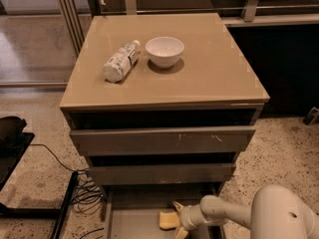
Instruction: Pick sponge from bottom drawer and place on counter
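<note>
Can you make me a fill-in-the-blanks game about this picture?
1. The sponge lies in the ____ drawer.
2. On the counter, the bottle lies on its ____ beside the bowl.
3. The gripper reaches into that drawer, right next to the ____.

Missing words: bottom; side; sponge.

In the pulled-out bottom drawer (133,224), the gripper (178,218) sits fingers spread just beside the sponge (167,220), with a bowl (164,51) near the counter's middle and a lying bottle (120,61) left of the bowl.

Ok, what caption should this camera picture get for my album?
Robot's pincer at the sponge in the open bottom drawer; bowl and bottle on the counter.
</note>
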You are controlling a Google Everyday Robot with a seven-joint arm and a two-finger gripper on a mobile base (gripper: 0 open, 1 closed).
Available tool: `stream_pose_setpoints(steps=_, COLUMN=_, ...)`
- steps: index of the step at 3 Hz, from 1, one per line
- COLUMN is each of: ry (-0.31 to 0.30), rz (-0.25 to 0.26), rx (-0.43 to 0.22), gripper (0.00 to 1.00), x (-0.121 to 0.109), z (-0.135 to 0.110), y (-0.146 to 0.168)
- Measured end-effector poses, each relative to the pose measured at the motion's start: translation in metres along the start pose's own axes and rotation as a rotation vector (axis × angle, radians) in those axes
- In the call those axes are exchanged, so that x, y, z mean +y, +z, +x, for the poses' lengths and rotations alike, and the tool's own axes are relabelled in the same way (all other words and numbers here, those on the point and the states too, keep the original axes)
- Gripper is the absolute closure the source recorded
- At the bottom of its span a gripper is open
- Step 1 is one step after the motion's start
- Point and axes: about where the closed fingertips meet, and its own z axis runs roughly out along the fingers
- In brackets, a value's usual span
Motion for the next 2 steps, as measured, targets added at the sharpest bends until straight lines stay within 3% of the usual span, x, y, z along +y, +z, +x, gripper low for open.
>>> stream_pose_setpoints(steps=1, ry=0.028, rz=-0.008, rx=-0.007, gripper=0.00, x=-0.0008, z=0.0022, y=0.0095)
stream_pose_setpoints(steps=2, ry=0.029, rz=-0.008, rx=-0.008, gripper=0.18, x=-0.0010, z=0.0024, y=0.0100)
